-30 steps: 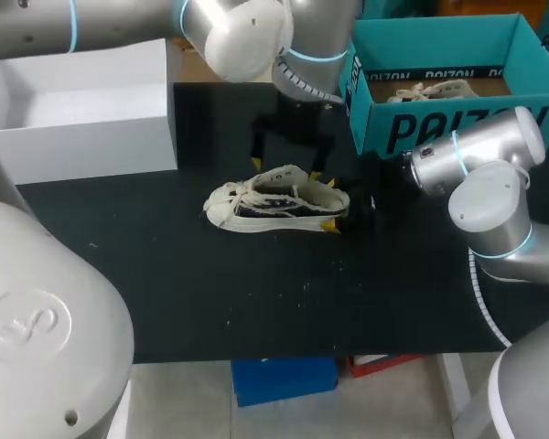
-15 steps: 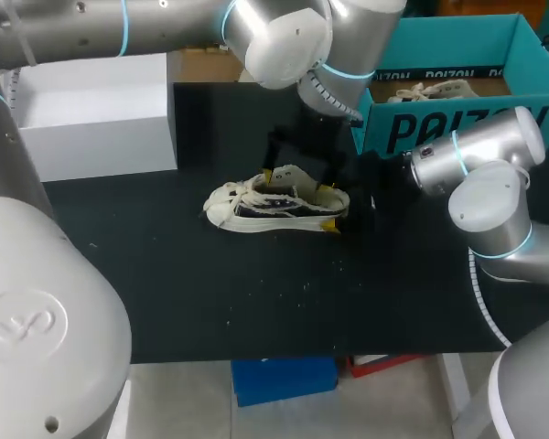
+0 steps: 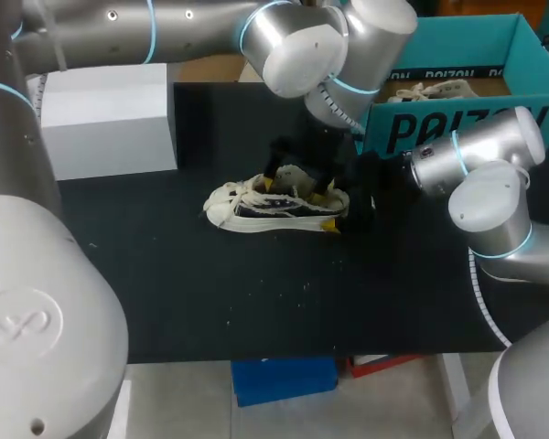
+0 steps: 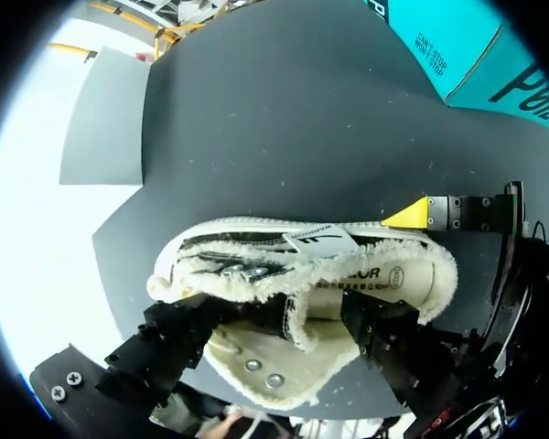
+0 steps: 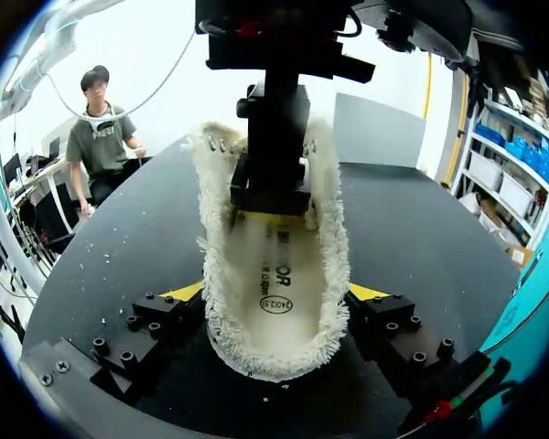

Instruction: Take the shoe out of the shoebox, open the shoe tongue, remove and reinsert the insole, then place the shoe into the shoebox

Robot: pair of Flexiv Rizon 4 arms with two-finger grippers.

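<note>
Two tools on shoe [image 3: 274, 208]: right tool [image 5: 276, 300] clamped across heel, left tool [image 3: 293, 190] spread over opening. Likely light, soft, floppy; pinch insole [image 5: 273, 270] at heel edge.

I count two shoes of one kind. One cream fleece-lined shoe [image 3: 274, 203] lies on the black table [image 3: 210, 293] just in front of the teal cardboard shoebox [image 3: 439, 128], and a second shoe [image 3: 435, 90] lies inside that shoebox. There is one shoebox. One plain white rectangular box [image 3: 110, 119] sits well to the left of it. I have two silver arms in shot and two grippers, the left gripper [image 3: 295, 189] and the right gripper [image 3: 334, 206], both near the shoebox's front.
</note>
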